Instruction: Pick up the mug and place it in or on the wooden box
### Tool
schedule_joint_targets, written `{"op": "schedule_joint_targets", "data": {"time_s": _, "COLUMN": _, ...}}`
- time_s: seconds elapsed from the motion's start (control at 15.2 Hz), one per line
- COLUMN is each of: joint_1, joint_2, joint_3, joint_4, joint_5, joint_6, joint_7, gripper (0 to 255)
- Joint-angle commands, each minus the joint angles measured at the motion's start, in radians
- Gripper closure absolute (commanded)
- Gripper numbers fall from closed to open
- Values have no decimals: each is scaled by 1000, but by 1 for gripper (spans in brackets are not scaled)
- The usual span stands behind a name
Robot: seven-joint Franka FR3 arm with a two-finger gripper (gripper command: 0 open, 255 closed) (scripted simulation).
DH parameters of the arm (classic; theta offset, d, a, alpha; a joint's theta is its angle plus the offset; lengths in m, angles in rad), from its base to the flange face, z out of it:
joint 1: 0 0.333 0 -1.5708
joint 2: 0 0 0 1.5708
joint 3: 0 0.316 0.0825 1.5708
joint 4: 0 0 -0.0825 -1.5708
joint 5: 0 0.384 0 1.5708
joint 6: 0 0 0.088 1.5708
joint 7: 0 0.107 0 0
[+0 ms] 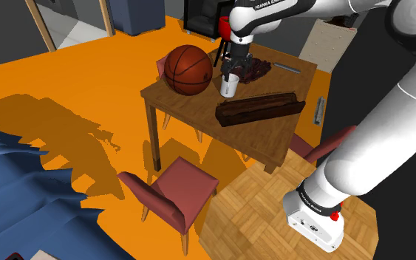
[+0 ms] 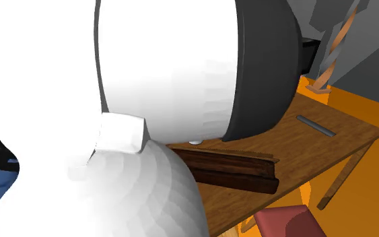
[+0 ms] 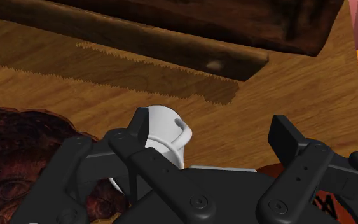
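Gripper (image 3: 212, 132) fingers apart, nothing clamped; mug (image 3: 163, 135) upright between them, crowding one finger, off-centre; wooden box (image 3: 234, 25) just beyond

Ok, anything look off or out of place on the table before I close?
Nothing spilled or damaged. The mug looks upright, but it sits off-centre in the open claw, right by one finger with a wide gap to the other. Also odd: a basketball rests on the table close beside it.
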Motion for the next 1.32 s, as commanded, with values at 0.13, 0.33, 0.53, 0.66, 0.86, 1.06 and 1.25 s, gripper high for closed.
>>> {"op": "schedule_joint_targets", "data": {"time_s": 0.13, "joint_1": -10, "joint_2": 160, "joint_3": -8, "joint_4": 140, "joint_5": 3, "joint_6": 27, "joint_7": -8, "gripper": 0}}
{"op": "schedule_joint_targets", "data": {"time_s": 0.33, "joint_1": -19, "joint_2": 278, "joint_3": -13, "joint_4": 261, "joint_5": 8, "joint_6": 30, "joint_7": -12, "gripper": 0}}
{"op": "schedule_joint_targets", "data": {"time_s": 0.53, "joint_1": -22, "joint_2": 306, "joint_3": -13, "joint_4": 266, "joint_5": 9, "joint_6": 53, "joint_7": -13, "gripper": 0}}
{"op": "schedule_joint_targets", "data": {"time_s": 0.66, "joint_1": -23, "joint_2": 316, "joint_3": -14, "joint_4": 252, "joint_5": 10, "joint_6": 77, "joint_7": -14, "gripper": 0}}
{"op": "schedule_joint_targets", "data": {"time_s": 0.86, "joint_1": -24, "joint_2": 332, "joint_3": -16, "joint_4": 233, "joint_5": 12, "joint_6": 112, "joint_7": -15, "gripper": 0}}
{"op": "schedule_joint_targets", "data": {"time_s": 1.06, "joint_1": -23, "joint_2": 335, "joint_3": -17, "joint_4": 229, "joint_5": 13, "joint_6": 119, "joint_7": -16, "gripper": 0}}
{"op": "schedule_joint_targets", "data": {"time_s": 1.25, "joint_1": -22, "joint_2": 335, "joint_3": -18, "joint_4": 229, "joint_5": 13, "joint_6": 119, "joint_7": -16, "gripper": 0}}
